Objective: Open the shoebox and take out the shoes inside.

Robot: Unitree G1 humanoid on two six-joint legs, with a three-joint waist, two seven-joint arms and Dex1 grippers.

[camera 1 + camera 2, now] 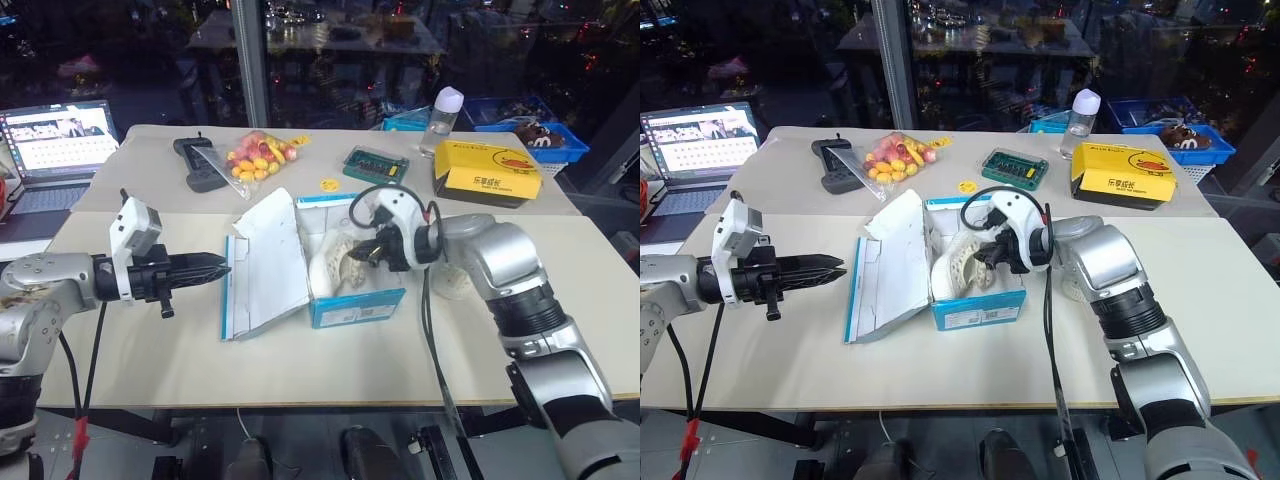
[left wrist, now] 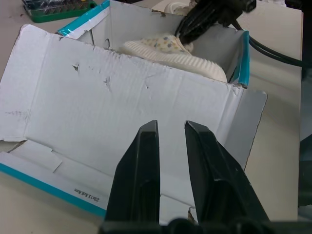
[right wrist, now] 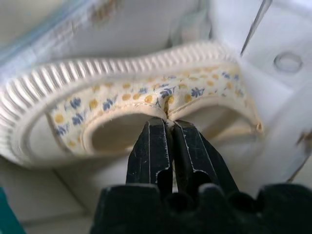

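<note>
Pale tabletops point(image 1: 150, 360) are set before dark windows, with a laptop point(image 1: 55, 145) at the far left, a bag of sweets point(image 1: 258, 155), a green case point(image 1: 375, 163) and a yellow box point(image 1: 487, 170) along the back. At the middle of the near table the shoebox point(image 1: 355, 305) is seen with its lid point(image 1: 270, 262) thrown wide to the left, white inside up, and a cream shoe point(image 1: 335, 262) raised at its rim. The right gripper point(image 1: 372, 254) is reached into the box; the left gripper point(image 1: 205, 268) is held level beside the lid, apart from it.

From the left wrist, the left gripper's fingers point(image 2: 141, 185) are seen drawn together on nothing, with the lid spread beyond them and the shoe at the near wall of the box.

From the right wrist, the right gripper's fingers point(image 3: 152, 151) are pinched shut on the thin lip of the shoe's opening, where a flowered upper is shown.

The lift is best made slowly and straight up, so that the narrow pinch is not peeled off the lip. The toe should be kept clear of the box wall, since a snag would likely drag the light box along. A steadying press on the lid by the left gripper would help.
</note>
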